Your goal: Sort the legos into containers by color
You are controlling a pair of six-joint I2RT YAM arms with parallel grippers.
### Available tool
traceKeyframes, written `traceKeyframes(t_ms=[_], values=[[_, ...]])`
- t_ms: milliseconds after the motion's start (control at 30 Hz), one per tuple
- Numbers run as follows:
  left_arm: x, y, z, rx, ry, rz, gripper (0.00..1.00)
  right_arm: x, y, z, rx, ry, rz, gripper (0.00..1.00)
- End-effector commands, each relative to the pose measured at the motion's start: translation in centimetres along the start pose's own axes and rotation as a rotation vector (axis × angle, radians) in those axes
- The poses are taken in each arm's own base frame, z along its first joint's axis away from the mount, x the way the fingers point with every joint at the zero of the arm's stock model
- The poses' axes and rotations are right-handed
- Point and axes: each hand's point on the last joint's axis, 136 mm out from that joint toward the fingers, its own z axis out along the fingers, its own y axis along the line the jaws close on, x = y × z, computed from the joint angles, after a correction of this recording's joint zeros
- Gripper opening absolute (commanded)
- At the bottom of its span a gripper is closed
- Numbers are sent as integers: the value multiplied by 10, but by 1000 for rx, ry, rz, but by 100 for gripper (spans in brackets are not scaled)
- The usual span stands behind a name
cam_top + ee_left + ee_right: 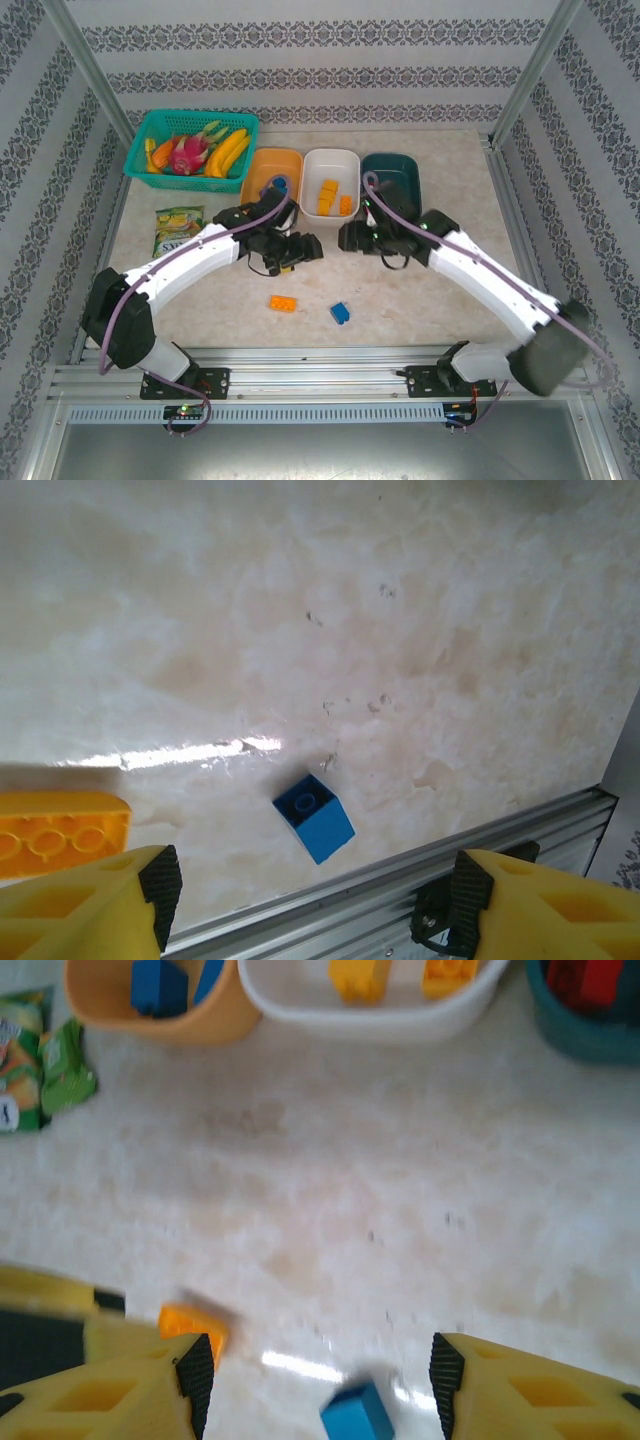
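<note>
Left wrist: we see our left claw apart and empty; blue lego on the bench just ahead of it, orange lego off to its side.
Right wrist: our right claw apart, empty; orange tray, white tray, teal tray well ahead of it.

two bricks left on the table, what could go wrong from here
The left gripper and right gripper, both open, hang close together facing the same blue brick and orange brick; reaching at once, they might collide.
The orange tray holds blue legos and the white tray orange legos, so the orange brick could easily land in the wrong tray.
</note>
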Motion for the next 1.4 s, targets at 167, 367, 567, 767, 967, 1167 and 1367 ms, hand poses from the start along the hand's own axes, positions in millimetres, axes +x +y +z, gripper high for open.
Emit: traceKeyframes(t_ms=[167, 367, 567, 767, 967, 1167, 1367], values=[[38, 15, 42, -187, -52, -233, 77, 89, -25, -46, -50, 103, -63, 61], [61, 1, 79, -263, -55, -262, 78, 123, -33, -70, -133, 118, -58, 64], [83, 4, 106, -344, -45, -305, 78, 133, -33, -91, -200, 101, -87, 74], [86, 1, 127, -362, -39, -298, 75, 140, -29, -96, -252, 106, -106, 81], [88, 1, 138, -399, -1, -248, 61, 143, -30, -95, -269, 101, -80, 80], [76, -7, 131, -403, 9, -207, 41, 139, -33, -92, -249, 81, -71, 79], [33, -22, 95, -373, -69, -179, 36, 128, -30, -92, -251, 31, -59, 79]])
